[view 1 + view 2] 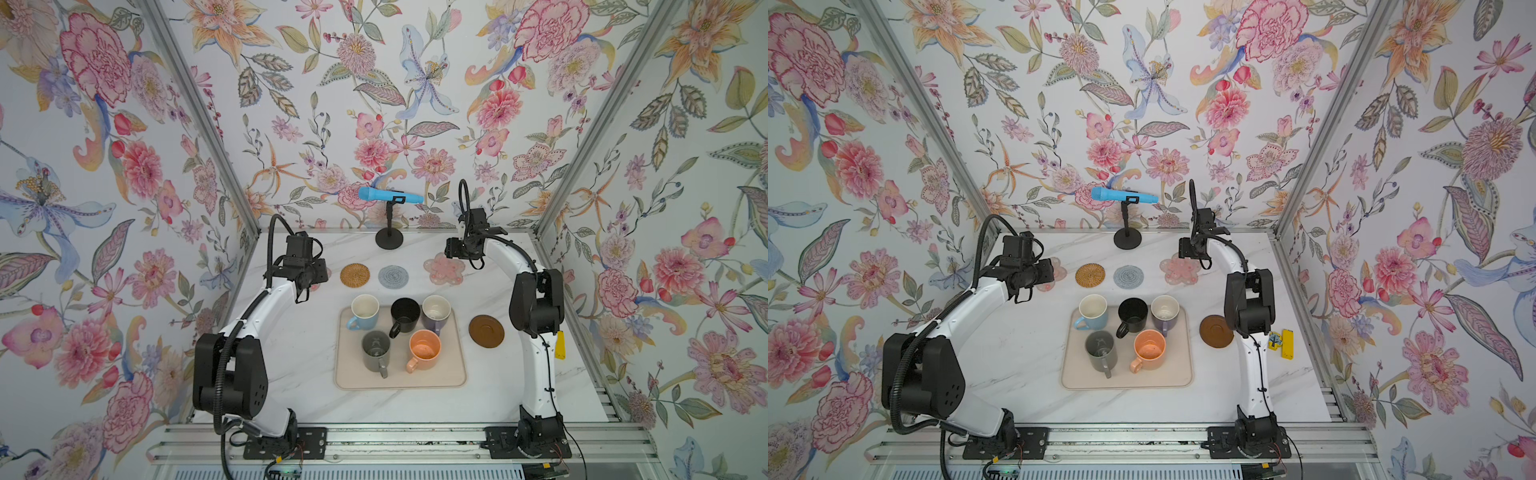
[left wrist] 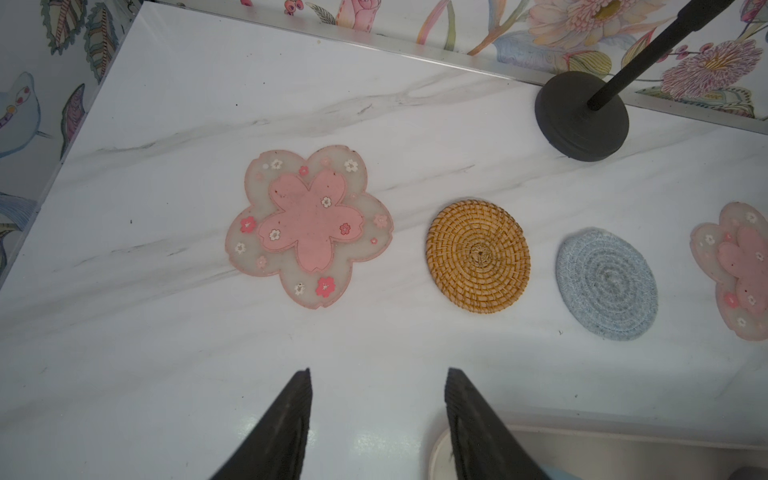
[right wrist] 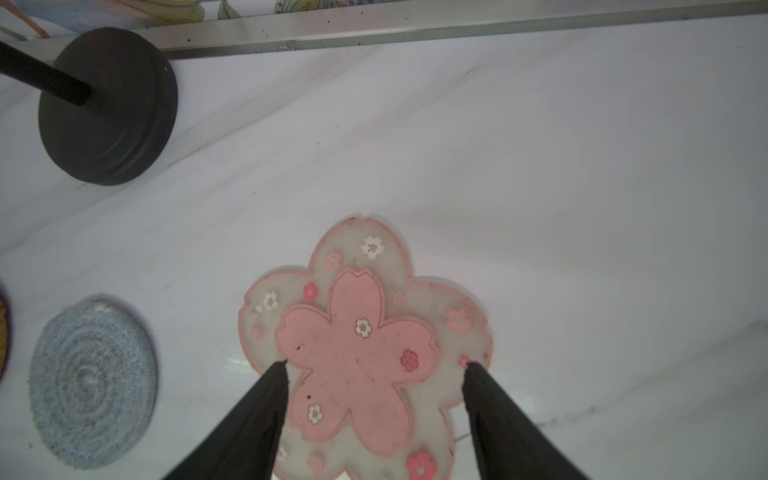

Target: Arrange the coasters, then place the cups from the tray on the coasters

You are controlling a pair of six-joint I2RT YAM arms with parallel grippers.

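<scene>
Currently four coasters sit in a row along the back of the bench [image 1: 299,365]: left flower coaster [image 2: 309,226], rattan coaster [image 2: 478,256], grey-blue coaster [image 2: 606,284], right flower coaster [image 3: 357,316]. The brown coaster [image 1: 486,331] lies apart from them, just beside the right edge of the tray [image 1: 399,380] and near the right arm. All five cups stand on the tray: light blue cup [image 1: 365,311], black cup [image 1: 405,316] and purple cup [image 1: 436,312] behind, grey cup [image 1: 376,351] and orange cup [image 1: 424,349] in front. Left end effector [image 2: 378,374] is spread and empty over bare bench, beside the left flower coaster. Right end effector [image 3: 376,365] is spread and empty, its fingers straddling the right flower coaster from above; whether they touch it, cannot tell. Judgement: arranging is unfinished, and the brown coaster is the straggler. The right arm is nearest, so it should fetch it. A thin disc gives little to grip, so come down at the rim on the side away from the tray and lift only just clear. Set it down past the right flower coaster, matching the row's gaps. Risk: brushing the purple cup, or nudging the flower coaster out of line.
</scene>
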